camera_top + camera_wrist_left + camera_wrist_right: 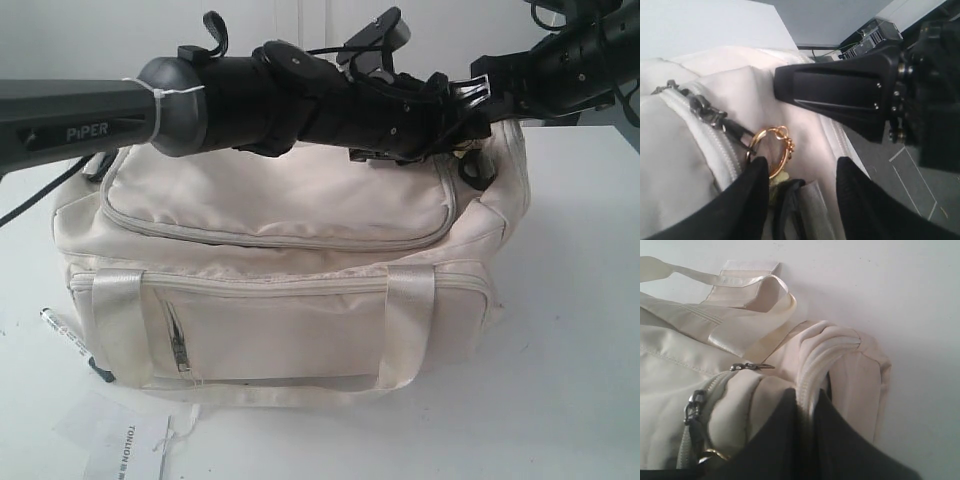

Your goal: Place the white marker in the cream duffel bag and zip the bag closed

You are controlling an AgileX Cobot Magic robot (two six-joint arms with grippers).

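The white marker [56, 323] lies on the white table [570, 330] left of the cream duffel bag [300, 215], well apart from both grippers. The left gripper [802, 165] is open beside a gold zipper ring [774, 150]; the right gripper [807, 396] pinches the bag's edge.

Parted black fingers [752, 200] over the cream duffel bag [680, 160] — gold zipper ring [774, 150] just beside one, right gripper [790, 87] near.

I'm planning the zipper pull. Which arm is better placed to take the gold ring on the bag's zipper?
Left. The left gripper is open right at the gold ring, with one finger beside it. The right gripper is shut on the end piping of the cream duffel bag, apparently bracing it.
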